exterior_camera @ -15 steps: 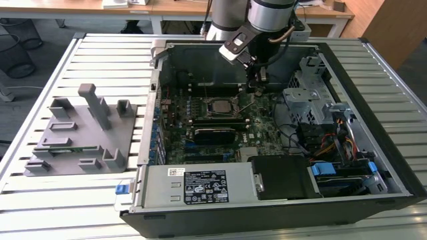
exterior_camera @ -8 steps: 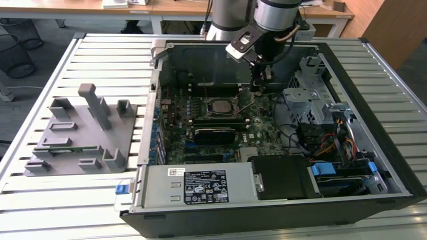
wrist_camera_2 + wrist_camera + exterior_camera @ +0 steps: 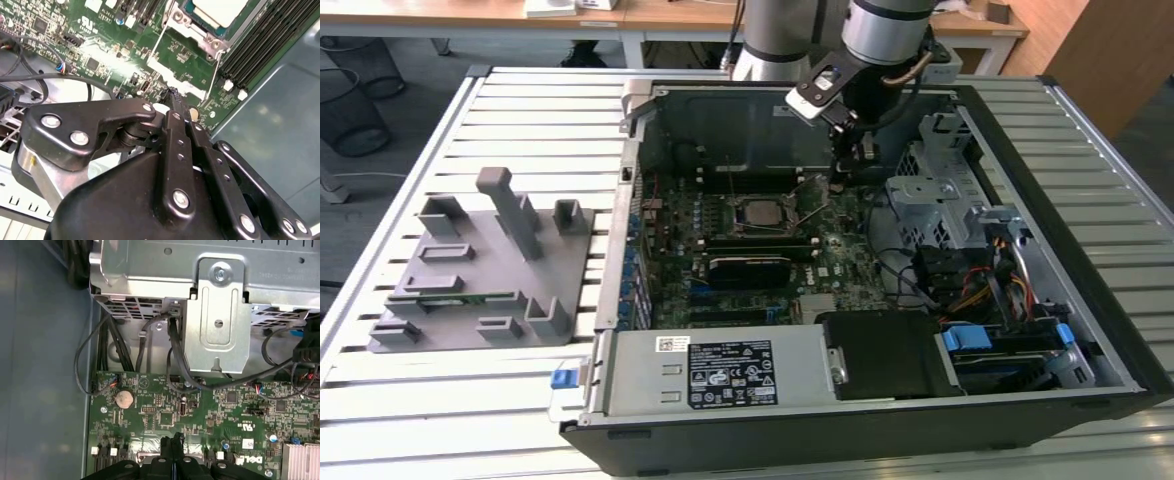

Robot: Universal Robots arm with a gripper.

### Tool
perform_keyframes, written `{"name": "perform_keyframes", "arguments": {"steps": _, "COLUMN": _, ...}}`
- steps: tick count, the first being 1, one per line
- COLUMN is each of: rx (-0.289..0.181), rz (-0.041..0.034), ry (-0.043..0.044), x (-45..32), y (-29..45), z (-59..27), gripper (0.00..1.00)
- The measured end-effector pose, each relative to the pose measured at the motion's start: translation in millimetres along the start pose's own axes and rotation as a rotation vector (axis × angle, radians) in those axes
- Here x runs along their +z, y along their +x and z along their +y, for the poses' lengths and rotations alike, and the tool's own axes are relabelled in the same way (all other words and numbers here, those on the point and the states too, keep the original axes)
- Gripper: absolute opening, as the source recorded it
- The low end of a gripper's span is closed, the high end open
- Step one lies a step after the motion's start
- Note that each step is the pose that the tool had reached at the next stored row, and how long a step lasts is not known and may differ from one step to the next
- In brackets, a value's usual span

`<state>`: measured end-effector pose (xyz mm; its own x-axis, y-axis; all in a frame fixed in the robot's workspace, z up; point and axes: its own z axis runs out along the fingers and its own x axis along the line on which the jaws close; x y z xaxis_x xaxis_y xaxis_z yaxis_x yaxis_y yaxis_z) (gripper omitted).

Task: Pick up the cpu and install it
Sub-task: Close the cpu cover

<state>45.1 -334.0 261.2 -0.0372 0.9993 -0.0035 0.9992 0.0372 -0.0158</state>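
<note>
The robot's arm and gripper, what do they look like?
The arm is a silver-grey cylinder. The gripper is matte black: flat linkage bars joined by silver screws, narrowing to slim fingers. A small black-and-silver box sits at the wrist, with a tan cable beside it.

Power supply label (image 3: pixel 731 372): print illegible

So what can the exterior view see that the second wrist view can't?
Exterior view, not the second wrist view: the whole computer case, the grey stand on the exterior view's left, and the slatted table. Second wrist view, not the exterior view: the shiny screws on the gripper, up close. Both: the gripper, the green board and the cpu sitting in its socket.
</note>
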Motion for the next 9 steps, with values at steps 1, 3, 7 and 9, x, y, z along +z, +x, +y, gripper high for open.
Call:
{"name": "perform_keyframes", "arguments": {"steps": 1, "rx": 0.0, "rz": -0.0001, "ry": 0.0006, "x": 0.4, "y": 0.0, "z": 1.4, "gripper": 0.12}}
{"name": "perform_keyframes", "arguments": {"steps": 3, "rx": 0.0, "rz": -0.0001, "ry": 0.0017, "x": 1.4, "y": -0.1, "z": 4.1, "gripper": 0.12}}
{"name": "perform_keyframes", "arguments": {"steps": 7, "rx": 0.0, "rz": 0.0, "ry": 0.0032, "x": 4.8, "y": -0.1, "z": 7.2, "gripper": 0.12}}
{"name": "perform_keyframes", "arguments": {"steps": 9, "rx": 0.0, "rz": -0.0001, "ry": 0.0041, "x": 7.0, "y": -0.1, "z": 8.4, "gripper": 0.12}}
